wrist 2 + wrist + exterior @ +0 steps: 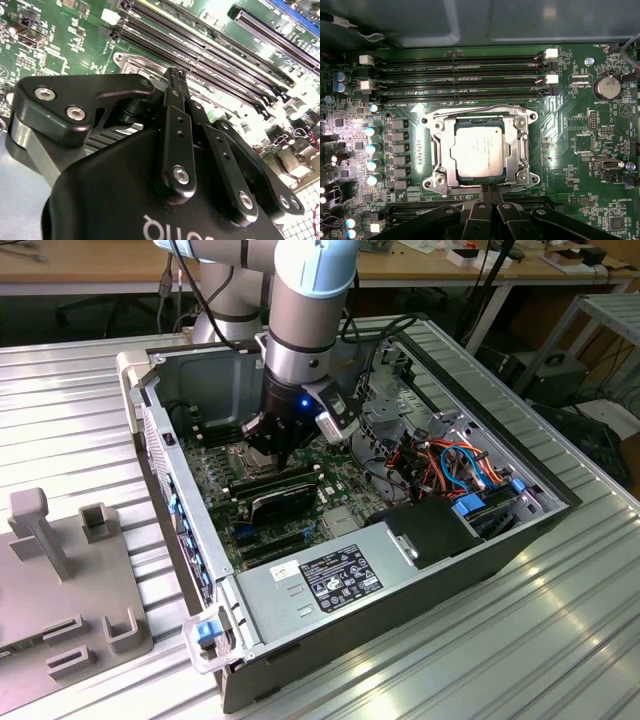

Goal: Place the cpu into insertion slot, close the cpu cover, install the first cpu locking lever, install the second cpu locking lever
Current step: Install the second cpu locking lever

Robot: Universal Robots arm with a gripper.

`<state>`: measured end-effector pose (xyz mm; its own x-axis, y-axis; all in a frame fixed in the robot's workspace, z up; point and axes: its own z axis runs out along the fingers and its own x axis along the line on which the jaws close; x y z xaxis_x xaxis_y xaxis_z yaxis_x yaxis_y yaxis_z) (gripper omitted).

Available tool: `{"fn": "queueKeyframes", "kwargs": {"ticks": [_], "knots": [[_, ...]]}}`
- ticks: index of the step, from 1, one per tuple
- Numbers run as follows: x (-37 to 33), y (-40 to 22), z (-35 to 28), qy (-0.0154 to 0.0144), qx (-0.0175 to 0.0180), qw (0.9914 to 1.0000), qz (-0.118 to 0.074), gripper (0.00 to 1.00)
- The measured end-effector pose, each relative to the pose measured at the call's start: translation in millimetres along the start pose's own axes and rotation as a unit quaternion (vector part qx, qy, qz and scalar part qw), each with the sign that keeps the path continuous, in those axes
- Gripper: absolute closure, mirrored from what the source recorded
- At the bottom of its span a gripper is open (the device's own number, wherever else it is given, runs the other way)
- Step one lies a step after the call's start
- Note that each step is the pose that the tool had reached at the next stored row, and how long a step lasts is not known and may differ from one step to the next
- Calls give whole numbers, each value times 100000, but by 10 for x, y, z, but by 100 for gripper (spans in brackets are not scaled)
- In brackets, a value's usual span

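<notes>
In the first wrist view the gripper [488, 189], fingertips pinched together and empty, sits at the edge of the closed cpu cover [520, 145], the seated cpu [476, 151] just beyond.

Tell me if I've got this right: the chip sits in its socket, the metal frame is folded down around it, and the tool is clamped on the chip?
Not quite. The tool is not clamped on the chip; in the first wrist view its tips sit together at the socket's edge, beside the chip. The rest holds: the chip sits in its socket and the frame is folded down around it.
</notes>
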<state>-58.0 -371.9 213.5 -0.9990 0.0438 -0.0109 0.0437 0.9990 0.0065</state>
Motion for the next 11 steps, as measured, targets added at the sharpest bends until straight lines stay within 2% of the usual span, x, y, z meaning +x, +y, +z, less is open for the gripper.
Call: {"fn": "queueKeyframes", "kwargs": {"ticks": [6, 11], "knots": [[55, -2, 4, 7, 6, 100000, 9, 89], [57, -3, 5, 3, 5, 100000, -17, 89]]}}
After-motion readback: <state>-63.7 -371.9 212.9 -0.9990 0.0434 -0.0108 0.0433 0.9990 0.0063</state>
